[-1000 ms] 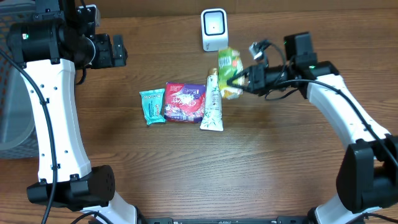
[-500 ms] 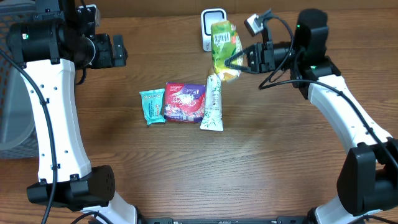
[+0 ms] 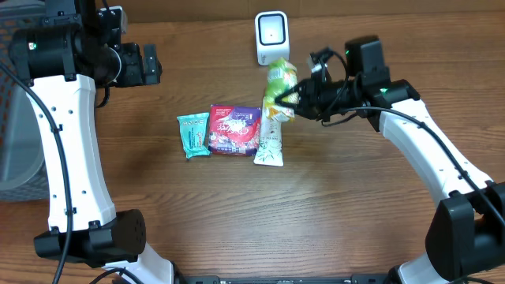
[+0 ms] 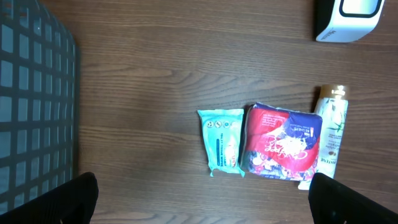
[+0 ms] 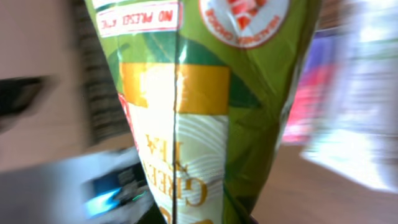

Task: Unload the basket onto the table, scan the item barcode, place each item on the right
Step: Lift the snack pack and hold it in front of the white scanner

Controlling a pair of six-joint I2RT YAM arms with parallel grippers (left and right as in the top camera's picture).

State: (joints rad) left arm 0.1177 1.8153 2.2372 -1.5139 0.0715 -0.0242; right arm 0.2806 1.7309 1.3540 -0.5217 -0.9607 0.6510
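Now, right gripper (image 3: 293, 98) clamped on green packet (image 3: 278, 85), near white scanner (image 3: 271, 35), left gripper (image 3: 151, 63) spread wide

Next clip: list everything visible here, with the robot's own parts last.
scanner: one, white, far side of the table, centre
green packet: one, green with a yellow band, gripped just on the near side of the scanner
white tube: one, white with green print, right end of the row
red and purple packet: one, middle of the row
teal packet: one, left end of the row
basket: one, grey mesh, left edge
table: one, brown wood
left end effector: one, black, open, holding nothing, far left
right end effector: one, black, shut on the green packet
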